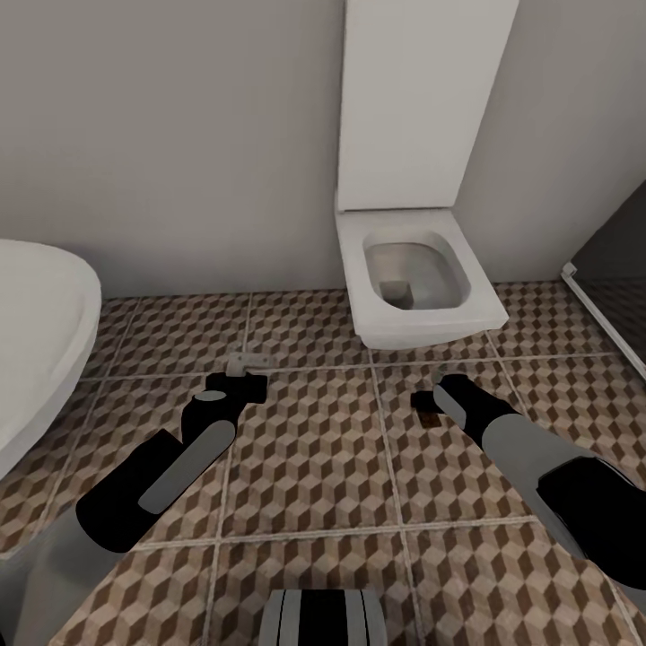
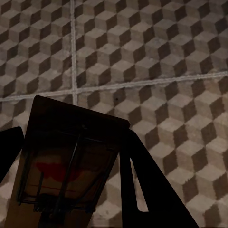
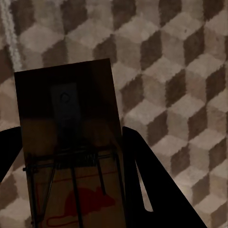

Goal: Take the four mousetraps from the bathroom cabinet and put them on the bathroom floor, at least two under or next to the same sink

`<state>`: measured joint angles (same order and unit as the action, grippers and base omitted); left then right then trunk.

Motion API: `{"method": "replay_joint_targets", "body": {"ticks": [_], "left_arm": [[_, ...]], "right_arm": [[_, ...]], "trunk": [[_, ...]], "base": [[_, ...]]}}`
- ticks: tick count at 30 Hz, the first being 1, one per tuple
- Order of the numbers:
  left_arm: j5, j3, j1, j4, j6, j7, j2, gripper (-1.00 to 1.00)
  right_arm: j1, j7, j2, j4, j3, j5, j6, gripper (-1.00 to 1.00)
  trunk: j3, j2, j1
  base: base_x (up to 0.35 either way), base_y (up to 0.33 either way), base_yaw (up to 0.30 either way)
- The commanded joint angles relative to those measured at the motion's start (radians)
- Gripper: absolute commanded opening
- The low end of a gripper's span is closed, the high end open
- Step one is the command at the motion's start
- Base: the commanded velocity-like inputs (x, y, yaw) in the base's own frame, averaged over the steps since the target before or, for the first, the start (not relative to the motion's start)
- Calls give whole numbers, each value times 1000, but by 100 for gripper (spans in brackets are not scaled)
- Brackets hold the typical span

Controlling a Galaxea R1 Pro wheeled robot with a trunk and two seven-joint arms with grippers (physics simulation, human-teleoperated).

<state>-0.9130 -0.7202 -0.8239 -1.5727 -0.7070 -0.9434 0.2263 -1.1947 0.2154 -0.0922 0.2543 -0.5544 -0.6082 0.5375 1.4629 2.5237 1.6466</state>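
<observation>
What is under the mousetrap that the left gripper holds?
Under the mousetrap in the left gripper lies cube-patterned bathroom floor with pale grout lines. The tiles directly beneath the board are covered by it.

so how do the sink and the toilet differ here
The sink sits at the head view's left edge, cut off by the frame, with a broad rounded rim; the toilet stands against the back wall with a squarish bowl. The toilet has a tall rectangular lid raised behind it; the sink has none. Both are smooth white.
</observation>
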Motion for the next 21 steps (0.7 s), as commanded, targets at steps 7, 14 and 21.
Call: {"method": "replay_joint_targets", "body": {"ticks": [7,14,21], "left_arm": [[-7,-2,-1,-1,-2,-9,1,-100],[-7,-2,-1,-1,-2,-10,1,-100],[-7,-2,-1,-2,-2,-10,1,-100]], "right_arm": [[-2,9,-2,3,-7,-13,4,-100],[-11,9,-3,3,-7,-13,4,-100],[-19,9,-3,3,-7,-13,4,-100]], "trunk": [[12,1,1],[16,1,2],[20,2,2]], "base": [[0,0,0],[0,0,0],[0,0,0]]}}
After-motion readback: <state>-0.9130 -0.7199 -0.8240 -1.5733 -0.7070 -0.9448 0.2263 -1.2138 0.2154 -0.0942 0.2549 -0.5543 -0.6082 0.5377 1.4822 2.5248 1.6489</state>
